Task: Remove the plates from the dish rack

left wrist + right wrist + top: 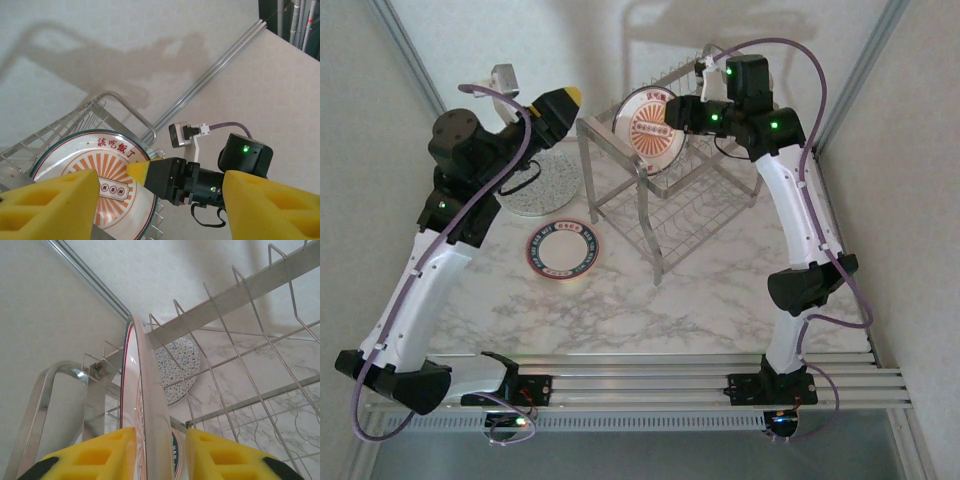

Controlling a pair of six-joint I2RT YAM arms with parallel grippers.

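Edgewise, sunburst plate [142, 405] between right tool [155, 450] fingers.

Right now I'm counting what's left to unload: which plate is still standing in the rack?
The sunburst-centred white plate, upright in the silver wire dish rack between the right gripper's yellow fingers; the two others lie flat on the table.
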